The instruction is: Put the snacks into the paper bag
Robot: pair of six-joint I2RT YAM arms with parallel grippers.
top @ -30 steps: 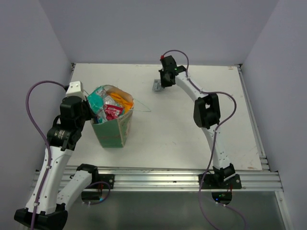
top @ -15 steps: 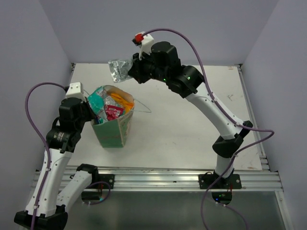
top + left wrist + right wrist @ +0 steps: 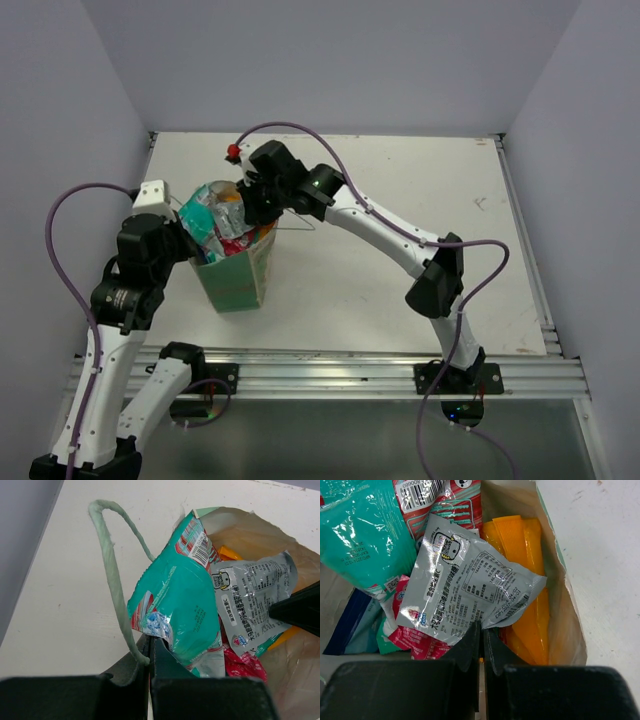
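Observation:
The paper bag (image 3: 238, 272) stands upright at the left of the table, green outside and beige inside. Its mouth holds teal (image 3: 182, 605), orange (image 3: 525, 565), red (image 3: 417, 636) and dark blue (image 3: 345, 622) snacks. My right gripper (image 3: 245, 205) is shut on a corner of a silver-grey snack (image 3: 465, 592) and holds it in the bag's mouth, on top of the others. The gripper's own view shows its jaws (image 3: 481, 630) closed on the packet's edge. My left gripper (image 3: 149, 647) is shut on the bag's left rim, where the string handle (image 3: 111, 575) is fixed.
The bag's other string handle (image 3: 298, 226) sticks out to the right over the white table (image 3: 420, 210). Grey walls close in the table at the back and both sides. A metal rail (image 3: 330, 365) runs along the near edge.
My right gripper lifted the silver-grey snack from the far middle of the table and carried it left and down into the bag's mouth. The left arm kept its hold.

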